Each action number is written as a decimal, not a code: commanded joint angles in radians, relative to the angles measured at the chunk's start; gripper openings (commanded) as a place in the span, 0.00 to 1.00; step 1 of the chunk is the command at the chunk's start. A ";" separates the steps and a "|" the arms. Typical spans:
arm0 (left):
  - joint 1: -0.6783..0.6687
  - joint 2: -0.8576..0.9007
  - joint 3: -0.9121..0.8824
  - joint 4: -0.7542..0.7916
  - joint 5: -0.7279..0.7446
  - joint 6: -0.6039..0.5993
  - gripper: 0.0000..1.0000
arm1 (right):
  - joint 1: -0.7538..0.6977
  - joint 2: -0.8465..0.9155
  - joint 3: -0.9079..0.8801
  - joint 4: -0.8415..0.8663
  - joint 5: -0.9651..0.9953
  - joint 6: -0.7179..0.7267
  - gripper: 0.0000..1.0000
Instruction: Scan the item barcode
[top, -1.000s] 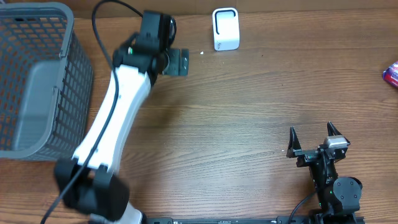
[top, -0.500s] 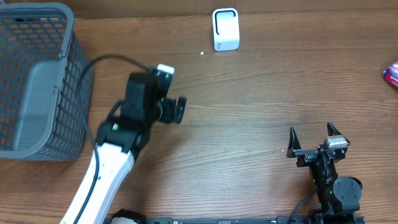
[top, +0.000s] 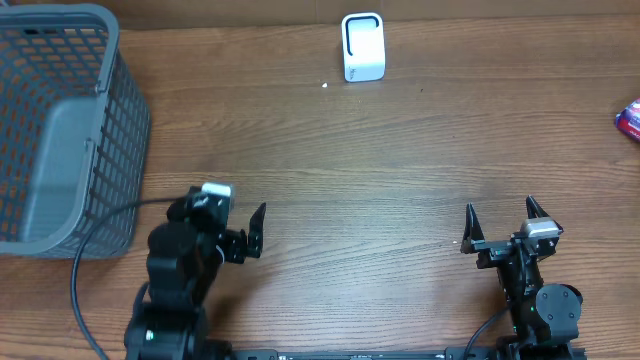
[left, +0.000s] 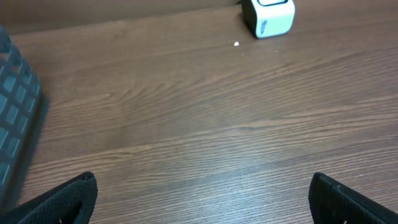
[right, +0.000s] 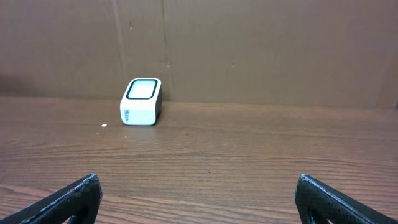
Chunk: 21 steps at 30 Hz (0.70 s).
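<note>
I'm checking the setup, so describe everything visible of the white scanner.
The scanner is a small white box with rounded corners, plastic by its look, with a dark-rimmed window on one face and a blue mark on its side. It stands at the far edge of the table; nothing else touches it.

In view are one grey plastic mesh basket (top: 122, 130), one white boxy scanner (top: 363, 46), one purple packet (top: 630, 120) and two black grippers (left gripper (left: 202, 190), right gripper (top: 500, 208)).

A grey mesh basket (top: 120, 140) is sitting at the wooden table's (top: 400, 170) left edge (a white speck (top: 325, 85) is lying well apart).
</note>
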<state>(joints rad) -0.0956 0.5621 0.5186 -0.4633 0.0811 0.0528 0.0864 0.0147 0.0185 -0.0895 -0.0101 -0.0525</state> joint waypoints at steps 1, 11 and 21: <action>0.005 -0.046 -0.060 0.006 0.042 0.011 1.00 | -0.003 -0.012 -0.011 0.006 0.009 -0.003 1.00; 0.006 -0.257 -0.243 0.150 0.039 0.015 1.00 | -0.003 -0.012 -0.011 0.006 0.009 -0.003 1.00; 0.058 -0.525 -0.418 0.244 0.043 0.013 1.00 | -0.003 -0.012 -0.011 0.006 0.009 -0.004 1.00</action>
<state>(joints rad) -0.0631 0.0868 0.1406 -0.2504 0.1101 0.0555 0.0864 0.0147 0.0185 -0.0895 -0.0105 -0.0525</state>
